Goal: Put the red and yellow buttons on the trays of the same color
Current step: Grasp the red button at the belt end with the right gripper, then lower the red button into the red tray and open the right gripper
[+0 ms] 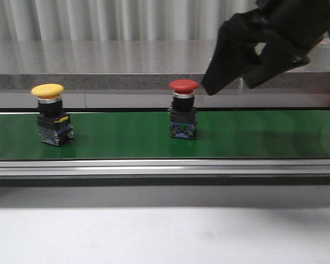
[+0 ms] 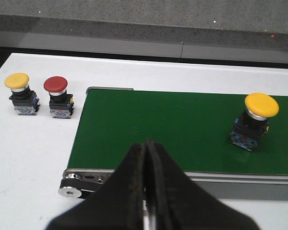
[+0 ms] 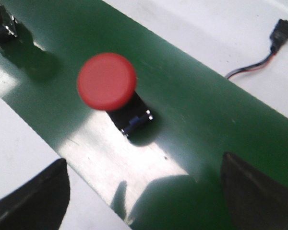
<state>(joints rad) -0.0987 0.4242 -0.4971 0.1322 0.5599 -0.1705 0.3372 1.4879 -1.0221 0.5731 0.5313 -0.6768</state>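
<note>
Above the red button [image 1: 183, 85], the right claw [image 1: 231, 82], partly cropped, spreads wide, empty.

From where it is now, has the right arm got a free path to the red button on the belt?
Probably yes. The right gripper hangs open just above and right of the red button, which stands alone on the belt; the yellow button is far to the left, and nothing lies between.
</note>
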